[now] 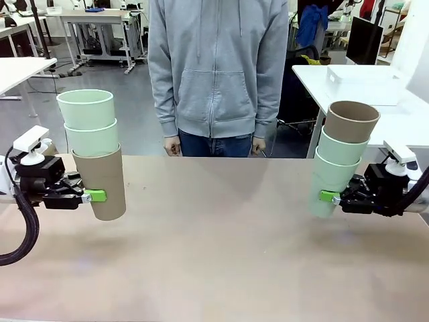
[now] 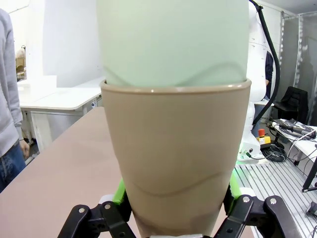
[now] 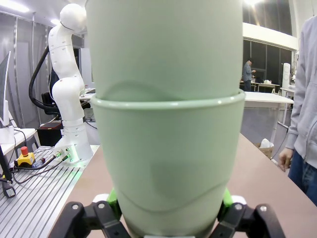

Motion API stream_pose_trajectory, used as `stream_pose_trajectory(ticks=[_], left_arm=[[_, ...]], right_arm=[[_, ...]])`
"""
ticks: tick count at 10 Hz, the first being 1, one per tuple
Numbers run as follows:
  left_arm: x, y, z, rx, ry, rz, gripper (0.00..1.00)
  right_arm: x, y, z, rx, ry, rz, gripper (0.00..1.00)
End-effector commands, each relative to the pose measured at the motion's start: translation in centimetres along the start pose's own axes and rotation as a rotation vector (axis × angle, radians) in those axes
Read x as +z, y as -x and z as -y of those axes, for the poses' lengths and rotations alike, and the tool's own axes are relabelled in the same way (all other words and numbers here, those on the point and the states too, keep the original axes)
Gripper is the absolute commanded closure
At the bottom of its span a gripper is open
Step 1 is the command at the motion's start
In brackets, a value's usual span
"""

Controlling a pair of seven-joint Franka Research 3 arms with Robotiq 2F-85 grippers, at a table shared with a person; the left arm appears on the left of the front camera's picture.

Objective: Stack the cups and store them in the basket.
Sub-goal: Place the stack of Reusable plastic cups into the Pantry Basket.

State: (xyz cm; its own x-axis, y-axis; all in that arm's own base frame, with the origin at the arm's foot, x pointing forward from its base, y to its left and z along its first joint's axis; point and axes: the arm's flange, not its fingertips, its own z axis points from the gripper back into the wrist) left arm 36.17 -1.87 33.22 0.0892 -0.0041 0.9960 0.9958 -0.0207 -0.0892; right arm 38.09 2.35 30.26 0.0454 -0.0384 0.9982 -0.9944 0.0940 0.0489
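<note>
- front view: the left pincer [image 1: 94,196], at 9 o'clock, is clenched on the left stack [image 1: 94,154]. It grips the lowest piece, a tan-brown cup [image 1: 102,184], about mid-height, and a green pad shows on the cup's near wall.
- two mint green cups [image 1: 86,111] are nested in it, their rims stepping upward. the stack stands nearly upright, with a faint shadow on the desk [image 1: 214,261] below it.
- the right pincer [image 1: 330,197], at 3 o'clock, grasps the bottom mint cup [image 1: 328,176] of the right stack [image 1: 340,151]. a second mint cup [image 1: 342,147] sits inside that one and a brown cup [image 1: 350,121] tops it. this stack leans toward 1 o'clock.
- the stacks are well apart, with bare desk between them. a person in a grey hoodie [image 1: 218,67] stands at 12 o'clock behind the far edge, hands [image 1: 173,145] hanging just above it.
- left wrist view: the tan-brown cup is clamped between the pincer's green-padded fingers [image 2: 119,191] at 7 and 5 o'clock. a mint wall rises from its rim toward 12 o'clock. the desk runs off toward 9 o'clock, where a grey sleeve [image 2: 7,74] shows. a white robot arm [image 2: 257,74] stands at 3 o'clock.
- right wrist view: the bottom mint cup is squeezed between green pads [image 3: 113,196] low at either side, with the second mint cup seated in its rim. another white arm [image 3: 69,89] stands at 10 o'clock. a grey sleeve and one hand of the person [image 3: 285,158] are at 3 o'clock.
</note>
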Motion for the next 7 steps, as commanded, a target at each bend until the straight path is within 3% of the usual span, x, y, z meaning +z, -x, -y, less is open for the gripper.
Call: stream_pose_trajectory(ticks=[1,7], left_arm=[[-0.08,-0.59,0.01,0.002,-0.002,0.014,0.15],[-0.08,-0.59,0.01,0.002,-0.002,0.014,0.15]], right_arm=[[-0.04,-0.38,0.04,0.015,0.002,0.003,0.16],[-0.04,-0.38,0.04,0.015,0.002,0.003,0.16]])
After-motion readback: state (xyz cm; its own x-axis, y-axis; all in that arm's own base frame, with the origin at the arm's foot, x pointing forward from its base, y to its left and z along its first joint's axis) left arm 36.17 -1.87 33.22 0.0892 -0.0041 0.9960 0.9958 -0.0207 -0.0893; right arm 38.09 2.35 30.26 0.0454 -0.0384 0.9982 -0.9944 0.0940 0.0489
